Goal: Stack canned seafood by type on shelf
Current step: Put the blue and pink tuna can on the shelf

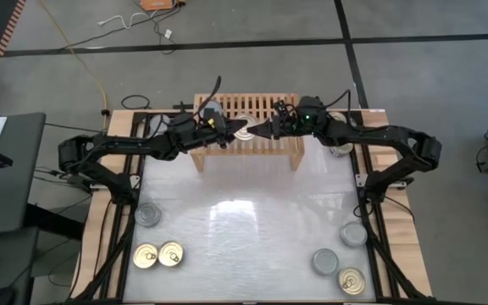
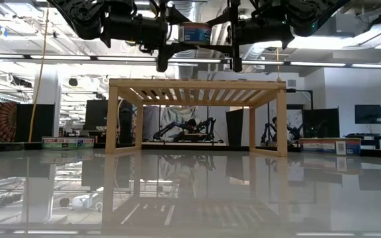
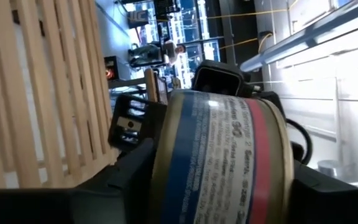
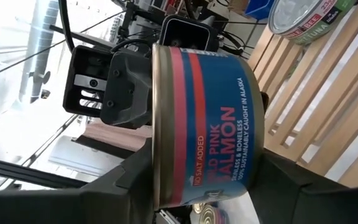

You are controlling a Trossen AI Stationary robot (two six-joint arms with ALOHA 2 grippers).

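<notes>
One can of the canned seafood (image 2: 195,33), with a blue and red salmon label, hangs above the slatted top of the light-wood shelf (image 2: 197,89). My left gripper (image 1: 231,131) comes at it from the table's left and my right gripper (image 1: 265,129) from the right. Both are shut on it and meet over the shelf (image 1: 261,106). Loose cans rest flat on the table: a silver one (image 1: 146,213) and two gold ones (image 1: 145,254) (image 1: 171,252) at the near left, and two silver ones (image 1: 352,234) (image 1: 325,261) and a gold one (image 1: 352,281) at the near right. My left gripper has the can between its two fingers, one on each flat end, near the rim (image 3: 160,155). The fingers reach in level from the table's left. The can is lifted clear of the shelf top. My right gripper takes the same can by its two flat ends (image 4: 157,155), pinched between its two fingers. The fingers reach in level from the table's right, opposite the other gripper. The label side (image 4: 216,124) faces the wrist camera.
A green-labelled can (image 4: 303,18) lies on the shelf's slats at the back left. Another silver can (image 1: 341,151) sits under the right arm by the table's right edge. The glossy table middle (image 1: 244,212) lies between the two groups of loose cans.
</notes>
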